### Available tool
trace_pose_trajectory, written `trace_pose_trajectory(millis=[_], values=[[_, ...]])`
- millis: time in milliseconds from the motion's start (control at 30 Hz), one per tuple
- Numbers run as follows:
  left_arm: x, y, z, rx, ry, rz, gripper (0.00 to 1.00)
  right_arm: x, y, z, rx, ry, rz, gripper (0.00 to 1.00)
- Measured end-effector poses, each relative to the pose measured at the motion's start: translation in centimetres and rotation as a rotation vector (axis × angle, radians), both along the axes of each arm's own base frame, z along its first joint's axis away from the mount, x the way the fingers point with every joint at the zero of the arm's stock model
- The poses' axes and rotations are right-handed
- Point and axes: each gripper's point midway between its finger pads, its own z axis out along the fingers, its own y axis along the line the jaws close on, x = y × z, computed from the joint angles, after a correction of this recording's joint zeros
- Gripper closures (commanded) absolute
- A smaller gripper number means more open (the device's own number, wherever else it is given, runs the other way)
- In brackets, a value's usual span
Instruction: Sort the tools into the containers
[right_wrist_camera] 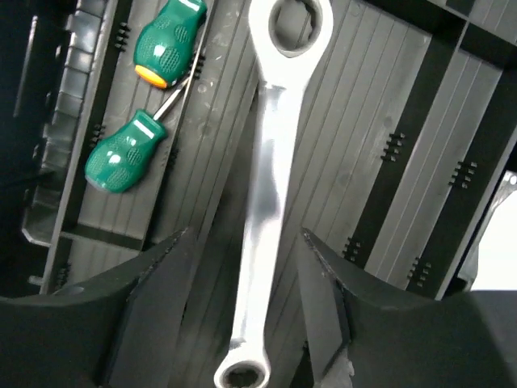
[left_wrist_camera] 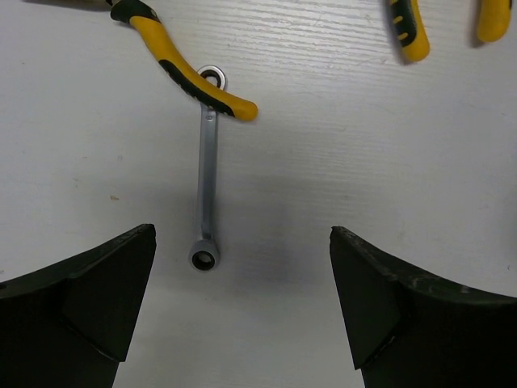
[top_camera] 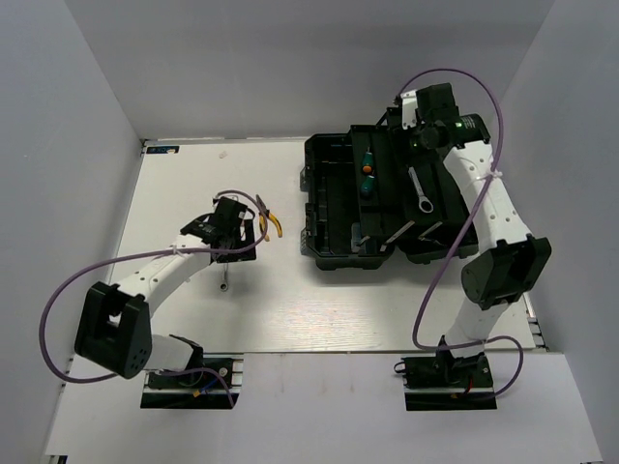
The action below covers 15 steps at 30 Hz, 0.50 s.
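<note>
Left pincer (left_wrist_camera: pixel 242 234) spread over the small silver wrench (left_wrist_camera: pixel 207 186) on the white table (left_wrist_camera: pixel 363 145), well left of the large black plastic toolbox (top_camera: pixel 329 193). We note the right pincer (right_wrist_camera: pixel 246 238) spread too, straddling the long silver ratchet wrench (right_wrist_camera: pixel 275 162) inside that toolbox.

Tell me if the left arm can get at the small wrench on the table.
Probably yes: the left gripper hangs open above the small wrench, whose shaft lies bare; only a pliers handle crosses its far end.
</note>
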Motion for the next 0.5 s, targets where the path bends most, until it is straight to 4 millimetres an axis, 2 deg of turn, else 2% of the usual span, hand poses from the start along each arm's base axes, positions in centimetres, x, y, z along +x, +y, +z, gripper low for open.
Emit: trace_pose_trajectory(millis=[100, 200, 300, 333, 433, 500], values=[[0.5, 0.8, -0.8, 0.002, 0.026, 0.02, 0.01, -0.7, -0.1, 1.1, 0.018, -0.025, 0.006, 0.37], [1.0, 1.7, -1.2, 0.0, 0.044, 0.04, 0.04, -2.3, -0.3, 2.9, 0.045, -0.064, 0.013, 0.37], [2.0, 2.1, -1.9, 0.001, 0.07, 0.053, 0.16, -4.5, 0.0, 5.0, 0.105, -0.119, 0.033, 0.37], [2.4, 2.1, -2.3, -0.003, 0.083, 0.053, 0.23, -5.5, 0.2, 5.8, 0.135, -0.146, 0.046, 0.37], [2.6, 2.0, -4.1, -0.01, 0.14, 0.045, 0.35, -8.3, 0.4, 7.3, 0.204, -0.212, 0.075, 0.37], [2.3, 2.0, -4.9, -0.011, 0.171, 0.036, 0.36, -10.1, 0.5, 7.6, 0.235, -0.241, 0.096, 0.37]])
